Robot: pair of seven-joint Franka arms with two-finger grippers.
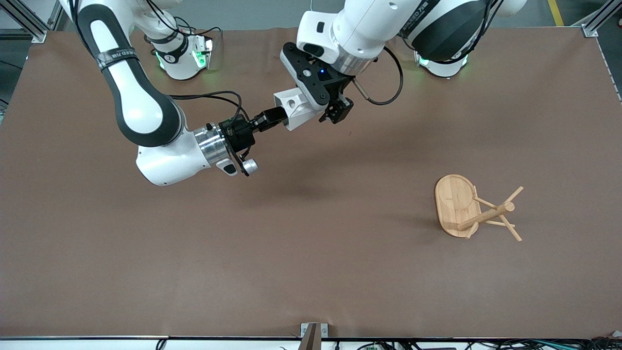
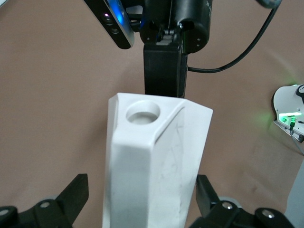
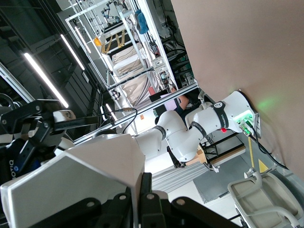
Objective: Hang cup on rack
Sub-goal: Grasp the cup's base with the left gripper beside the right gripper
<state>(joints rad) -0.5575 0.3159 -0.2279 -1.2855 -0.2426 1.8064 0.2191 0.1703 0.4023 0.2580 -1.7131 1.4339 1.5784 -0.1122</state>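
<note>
Brown worktop (image 1: 311, 272) below; my right end effector (image 1: 272, 118) is clamped on the cup (image 1: 294, 109) in mid-air, the left end effector (image 1: 335, 109) gaping around it. Release early and it drops; the rack (image 1: 457, 206) stands upright near the left arm's end.

One white faceted cup (image 1: 293, 110), one bamboo mug rack (image 1: 474, 208), two robot arms, each with one gripper.

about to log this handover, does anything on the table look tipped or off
No: the rack stands upright toward the left arm's end of the table, base flat, post pointing up with pegs around it. The right gripper holds the cup in the air, with the open left gripper around it.
</note>
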